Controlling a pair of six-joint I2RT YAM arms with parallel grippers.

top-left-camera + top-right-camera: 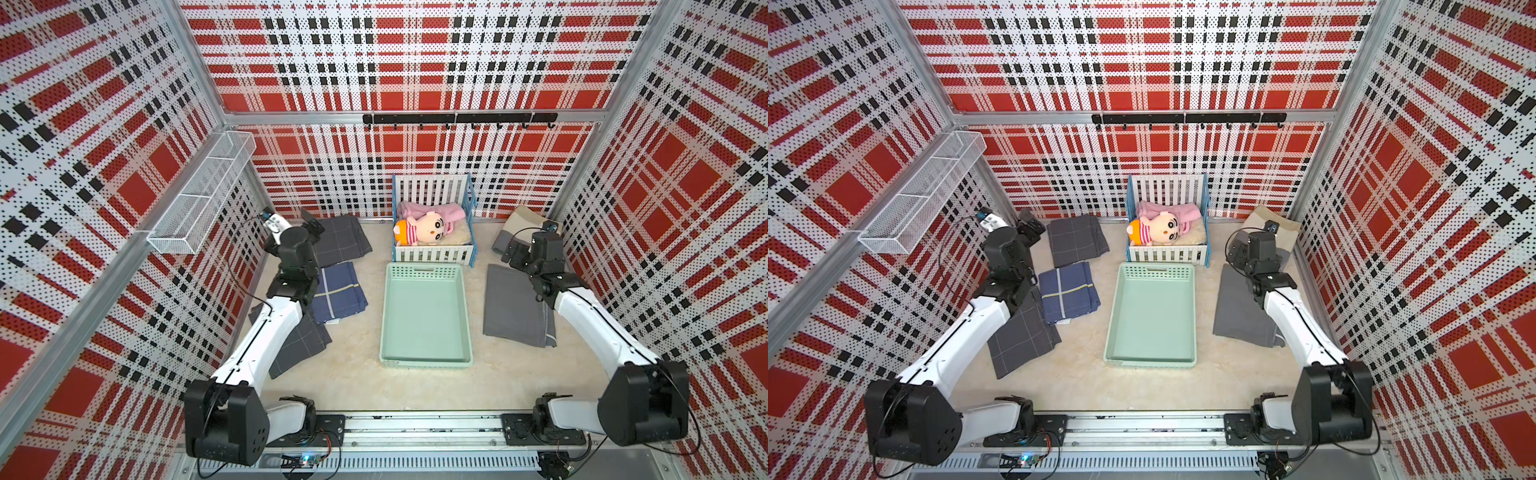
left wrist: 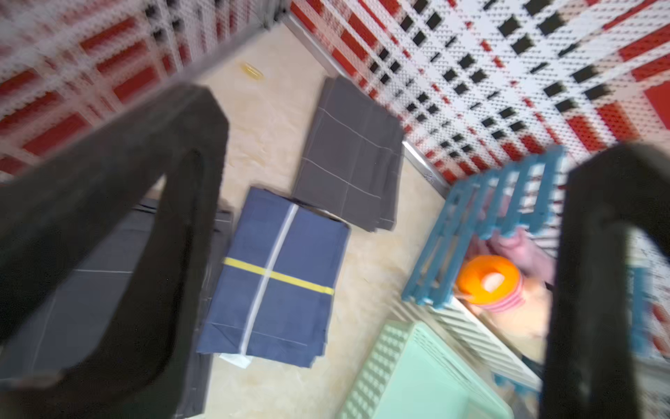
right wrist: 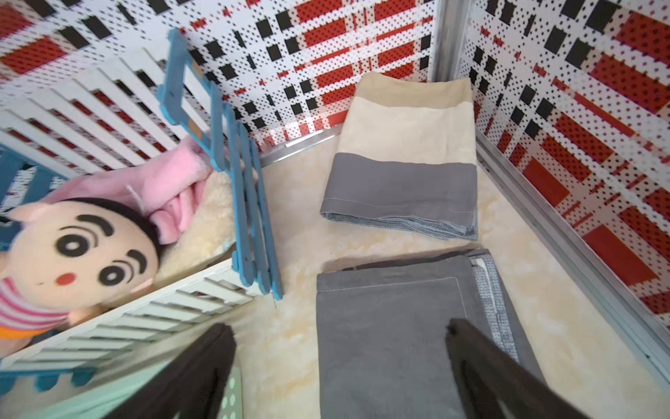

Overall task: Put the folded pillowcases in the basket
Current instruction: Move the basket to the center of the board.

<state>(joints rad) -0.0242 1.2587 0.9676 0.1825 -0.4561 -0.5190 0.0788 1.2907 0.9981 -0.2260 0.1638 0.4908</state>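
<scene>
The pale mint-green basket (image 1: 424,320) (image 1: 1152,320) stands mid-table, with nothing in it. Folded pillowcases lie on both sides. On the left are a navy one with a yellow stripe (image 1: 340,293) (image 2: 282,275) and a dark grey checked one (image 1: 343,241) (image 2: 355,152). On the right are a plain grey one (image 1: 513,307) (image 3: 391,344) and a cream-and-grey one (image 3: 406,159). My left gripper (image 1: 312,225) (image 2: 417,130) hovers open over the far left cloths, blurred. My right gripper (image 1: 513,254) (image 3: 337,328) hangs open above the grey pillowcase's far end, holding nothing.
A blue-framed toy crib (image 1: 432,253) with a doll (image 1: 424,230) and a pink blanket stands just behind the basket. Another dark checked cloth (image 1: 299,345) lies under my left arm. A white wire rack (image 1: 199,195) juts from the left wall. Side walls are close to both arms.
</scene>
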